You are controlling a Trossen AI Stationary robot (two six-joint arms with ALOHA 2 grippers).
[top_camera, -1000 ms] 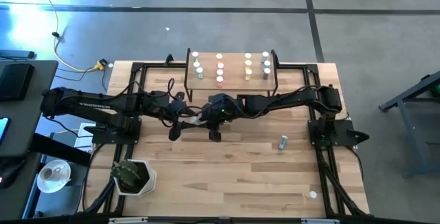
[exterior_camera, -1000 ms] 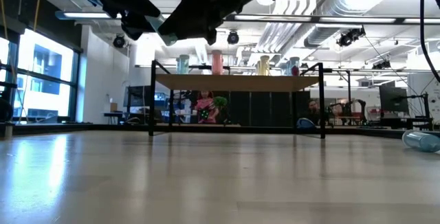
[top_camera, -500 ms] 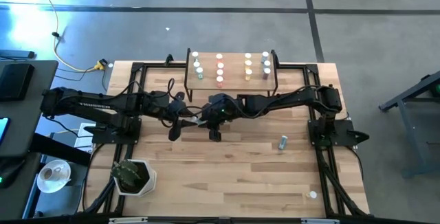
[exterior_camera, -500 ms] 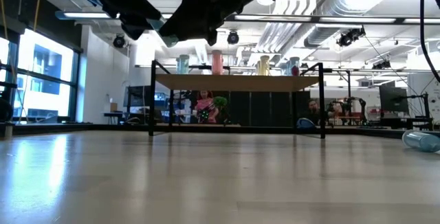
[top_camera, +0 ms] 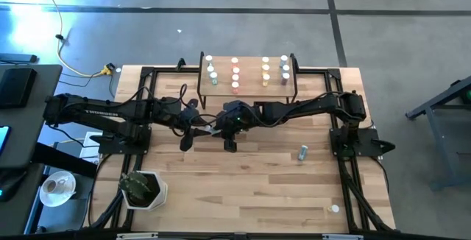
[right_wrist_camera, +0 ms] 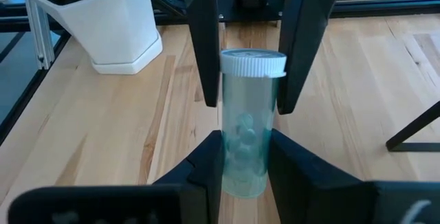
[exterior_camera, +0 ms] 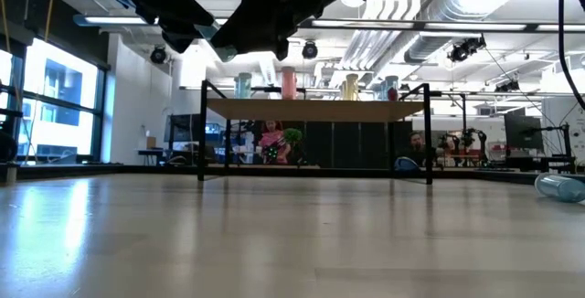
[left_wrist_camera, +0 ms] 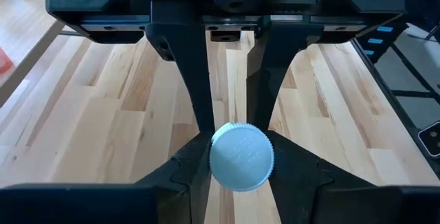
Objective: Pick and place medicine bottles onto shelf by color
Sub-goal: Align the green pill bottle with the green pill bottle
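You have a counter of pale butcher-block wood with a smooth satin sheen. The teal bottle is clear glossy plastic under a ribbed matt white cap. The shelf is light wood on thin black metal legs.

Your two arms reach toward each other and meet just left of centre in the high view. Your left arm stretches in from the left edge, its left gripper pointing right; in its wrist view the fingers press against both sides of a bottle's white cap. Your right arm extends leftward from its base at the right, and your right gripper clamps the same bottle's body, its fingers snug either side in the right wrist view.
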